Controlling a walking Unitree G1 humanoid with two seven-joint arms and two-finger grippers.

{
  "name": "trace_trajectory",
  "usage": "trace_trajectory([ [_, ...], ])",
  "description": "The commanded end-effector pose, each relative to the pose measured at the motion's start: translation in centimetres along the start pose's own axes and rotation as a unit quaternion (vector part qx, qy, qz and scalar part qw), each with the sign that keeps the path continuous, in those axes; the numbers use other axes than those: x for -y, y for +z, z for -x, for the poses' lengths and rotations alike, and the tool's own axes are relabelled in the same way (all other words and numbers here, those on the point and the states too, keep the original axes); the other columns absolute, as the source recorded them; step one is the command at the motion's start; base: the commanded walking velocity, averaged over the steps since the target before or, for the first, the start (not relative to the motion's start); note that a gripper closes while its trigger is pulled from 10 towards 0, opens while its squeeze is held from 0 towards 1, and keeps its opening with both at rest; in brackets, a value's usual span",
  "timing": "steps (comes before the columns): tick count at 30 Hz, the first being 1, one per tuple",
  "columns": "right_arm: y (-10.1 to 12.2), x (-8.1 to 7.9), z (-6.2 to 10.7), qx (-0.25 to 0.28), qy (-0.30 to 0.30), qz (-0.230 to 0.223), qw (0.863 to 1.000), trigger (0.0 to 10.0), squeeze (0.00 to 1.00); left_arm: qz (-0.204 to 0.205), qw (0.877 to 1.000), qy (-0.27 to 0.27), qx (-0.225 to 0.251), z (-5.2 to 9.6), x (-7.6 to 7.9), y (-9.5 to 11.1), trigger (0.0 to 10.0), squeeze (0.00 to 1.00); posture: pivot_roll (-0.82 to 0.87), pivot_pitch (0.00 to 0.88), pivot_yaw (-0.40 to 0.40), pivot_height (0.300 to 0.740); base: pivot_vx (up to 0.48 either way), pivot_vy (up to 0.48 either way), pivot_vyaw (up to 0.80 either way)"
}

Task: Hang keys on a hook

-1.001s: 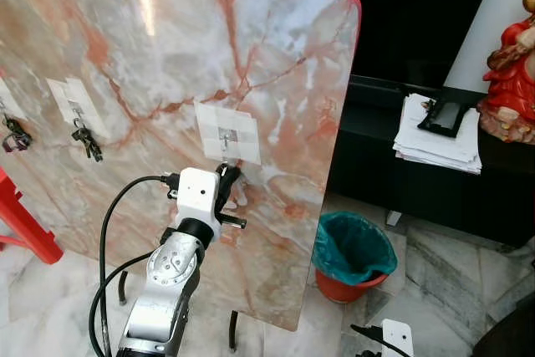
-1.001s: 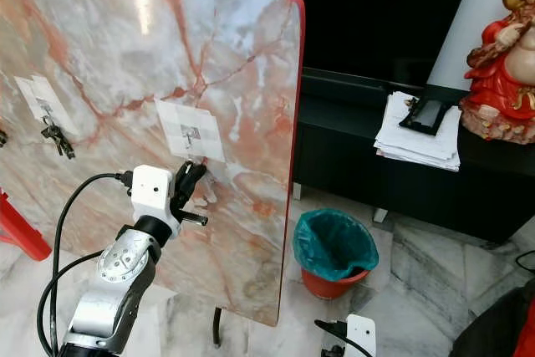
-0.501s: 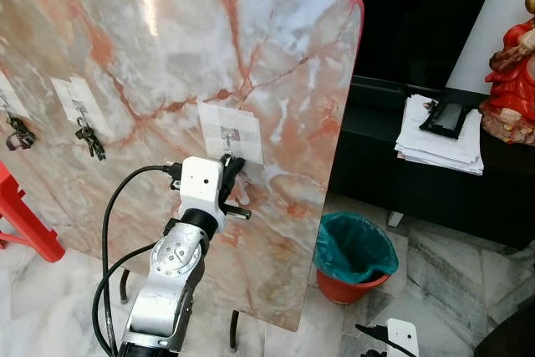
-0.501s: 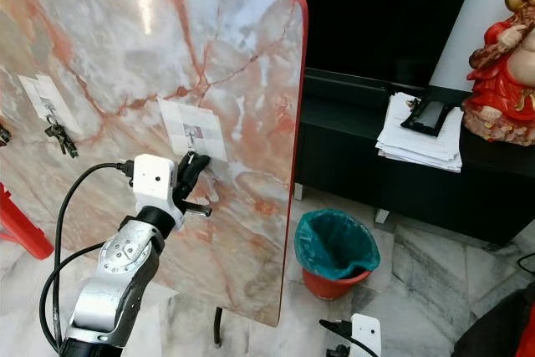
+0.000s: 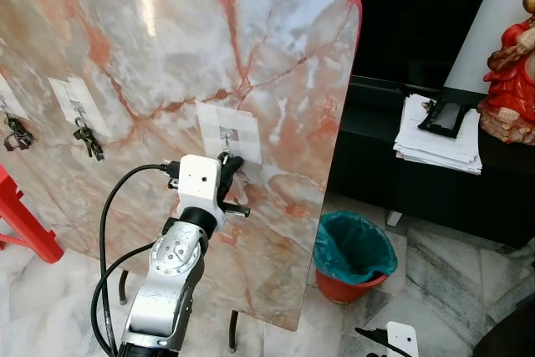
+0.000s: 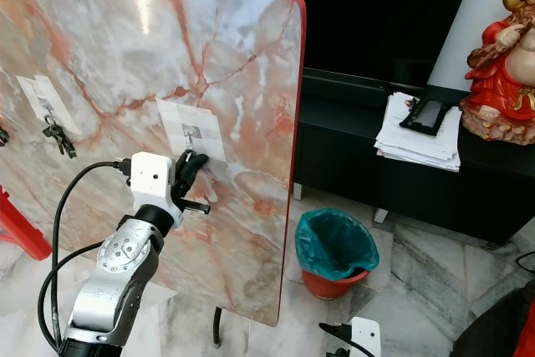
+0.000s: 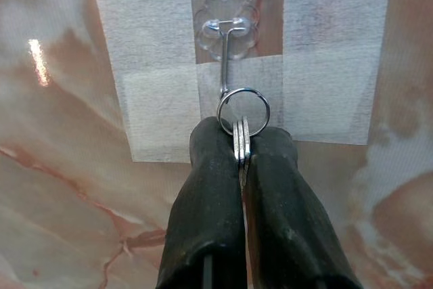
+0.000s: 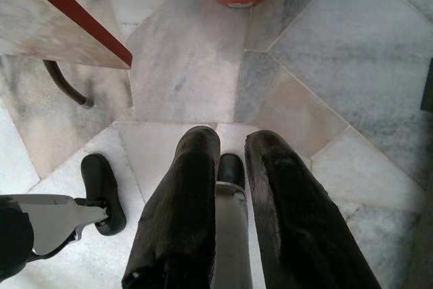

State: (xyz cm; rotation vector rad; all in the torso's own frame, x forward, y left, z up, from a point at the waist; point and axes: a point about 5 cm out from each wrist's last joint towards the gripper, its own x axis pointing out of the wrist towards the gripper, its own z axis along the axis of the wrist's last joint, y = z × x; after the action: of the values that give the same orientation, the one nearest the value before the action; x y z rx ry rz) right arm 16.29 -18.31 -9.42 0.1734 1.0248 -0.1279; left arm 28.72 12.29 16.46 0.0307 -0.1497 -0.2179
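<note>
Left wrist view: left gripper pinching keys, raised closer to marble board than a second ago; key ring overlapping hook stem, apparently not yet seated; right gripper idle, slightly parted.

A marble-patterned board with a red rim fills the upper left of the frame, standing tilted on dark legs. Three taped patches sit on its face: one at centre with a clear hook, and two toward the left edge with keys hanging from them.
</note>
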Motion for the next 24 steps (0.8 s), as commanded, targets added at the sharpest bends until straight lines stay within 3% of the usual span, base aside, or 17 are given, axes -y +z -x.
trace_trajectory([
  [1, 0.1, -0.2, 0.0, 0.0, 0.004, 0.004, 1.0, 10.0, 0.0, 0.004, 1.0, 0.011, 0.014, -0.2, -0.4, 0.9, 10.0, 0.0, 0.04, 0.0, -0.026, 0.74, 0.0, 0.0, 0.0],
  [11, 0.4, 1.2, 0.1, 0.001, 0.0, 0.007, 1.0, 10.0, 0.0, 0.024, 0.999, 0.023, 0.016, -0.3, -0.6, 1.3, 10.0, 0.0, 0.04, 0.0, -0.031, 0.74, 0.0, 0.0, 0.0],
  [24, 0.3, 0.9, 0.1, 0.0, 0.005, 0.01, 1.0, 10.0, 0.0, 0.025, 0.999, 0.017, 0.013, -0.4, -0.5, 1.6, 10.0, 0.0, 0.04, 0.0, -0.033, 0.74, 0.0, 0.0, 0.0],
])
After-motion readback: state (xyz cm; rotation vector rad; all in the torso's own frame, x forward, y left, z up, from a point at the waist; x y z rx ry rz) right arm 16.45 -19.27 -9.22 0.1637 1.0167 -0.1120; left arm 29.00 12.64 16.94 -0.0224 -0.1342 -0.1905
